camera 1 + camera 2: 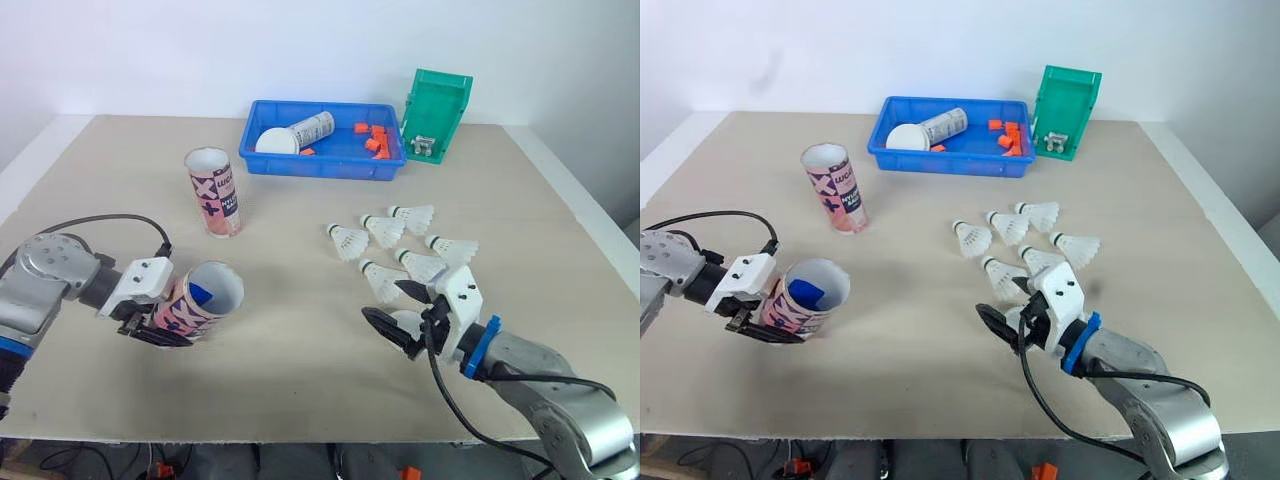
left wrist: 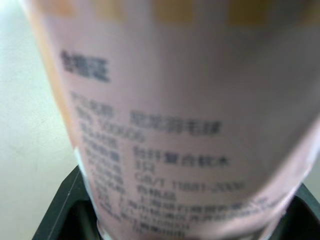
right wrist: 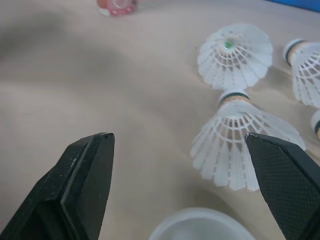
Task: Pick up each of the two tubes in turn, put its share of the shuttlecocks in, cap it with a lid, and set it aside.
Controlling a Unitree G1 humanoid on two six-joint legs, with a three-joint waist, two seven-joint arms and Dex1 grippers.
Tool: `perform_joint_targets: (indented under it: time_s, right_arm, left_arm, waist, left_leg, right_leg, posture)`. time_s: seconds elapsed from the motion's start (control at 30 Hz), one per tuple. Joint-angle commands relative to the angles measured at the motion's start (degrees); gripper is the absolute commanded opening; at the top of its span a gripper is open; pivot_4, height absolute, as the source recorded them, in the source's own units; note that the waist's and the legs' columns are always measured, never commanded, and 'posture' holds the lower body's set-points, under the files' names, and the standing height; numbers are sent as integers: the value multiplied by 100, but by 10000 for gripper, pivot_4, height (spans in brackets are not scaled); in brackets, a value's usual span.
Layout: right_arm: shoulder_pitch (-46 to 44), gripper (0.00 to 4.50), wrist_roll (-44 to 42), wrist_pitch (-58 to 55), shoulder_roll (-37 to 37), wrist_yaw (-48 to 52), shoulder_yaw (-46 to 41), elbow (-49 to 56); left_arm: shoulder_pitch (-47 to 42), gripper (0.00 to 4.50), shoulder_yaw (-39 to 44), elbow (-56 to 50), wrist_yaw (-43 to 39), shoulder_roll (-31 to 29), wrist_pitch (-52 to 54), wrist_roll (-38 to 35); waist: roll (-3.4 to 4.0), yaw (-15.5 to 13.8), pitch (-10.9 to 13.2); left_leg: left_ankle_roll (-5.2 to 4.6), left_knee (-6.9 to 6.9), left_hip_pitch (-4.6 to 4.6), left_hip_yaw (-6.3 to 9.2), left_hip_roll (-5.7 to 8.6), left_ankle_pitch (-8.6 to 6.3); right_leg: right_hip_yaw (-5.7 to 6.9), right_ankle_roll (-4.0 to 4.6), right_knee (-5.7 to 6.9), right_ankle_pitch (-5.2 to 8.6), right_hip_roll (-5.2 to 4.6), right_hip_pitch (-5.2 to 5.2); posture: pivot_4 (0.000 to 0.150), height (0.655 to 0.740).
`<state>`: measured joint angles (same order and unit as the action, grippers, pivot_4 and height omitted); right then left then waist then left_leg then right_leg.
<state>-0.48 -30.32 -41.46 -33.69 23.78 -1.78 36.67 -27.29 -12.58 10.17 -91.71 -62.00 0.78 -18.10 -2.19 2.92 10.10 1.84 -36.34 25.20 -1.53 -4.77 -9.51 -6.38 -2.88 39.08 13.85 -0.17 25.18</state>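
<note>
My left gripper (image 1: 160, 322) is shut on a pink printed tube (image 1: 198, 302), held tilted just above the table with its open mouth facing right; something blue (image 1: 203, 294) shows inside. A second pink tube (image 1: 212, 190) stands upright and open behind it. Several white shuttlecocks (image 1: 383, 230) lie loose at centre right. My right gripper (image 1: 388, 303) is open, low over a white lid (image 3: 200, 226) and beside the nearest shuttlecock (image 3: 240, 150), touching neither.
A blue tray (image 1: 325, 165) at the back holds a white lid (image 1: 276, 141), a lying tube (image 1: 312, 128) and orange bits. A green bin (image 1: 437, 113) stands to its right. A black cable (image 1: 110, 220) loops over the table by my left arm.
</note>
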Motion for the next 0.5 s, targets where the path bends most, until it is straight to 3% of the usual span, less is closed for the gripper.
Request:
perform_joint_targets:
  time_s: [0.03,0.2,0.3,0.5]
  right_arm:
    - [-125,45000,171,34,79,-76,81,-39]
    - [-395,45000,596,33,228,-243,399,-468]
    - [-635,35073,906,62,420,-455,543,-807]
    - [-801,8095,1115,81,566,-431,636,-840]
  left_arm:
    - [126,27843,-162,43,-79,-161,-52,110]
    - [182,27843,-124,-19,-79,-128,-94,123]
    - [210,27584,-86,-57,-79,-87,-97,139]
    - [268,27584,-14,-175,-78,-18,-38,152]
  waist:
    - [1,3,-1]
    - [2,11,-2]
    - [5,16,-3]
    - [12,11,-4]
  left_leg:
    - [0,1,0,0,0,0]
    - [0,0,-1,-1,0,0]
    - [0,-1,-3,-1,1,0]
    - [-1,0,1,-2,1,0]
  right_leg:
    - [0,0,0,1,0,0]
    - [-1,-1,0,0,-1,-1]
    - [-1,0,1,-1,-1,-1]
    - [-1,-3,0,5,-1,-1]
  posture:
    - [1500,7079]
    - [1500,7079]
    - [1500,7079]
    - [1500,7079]
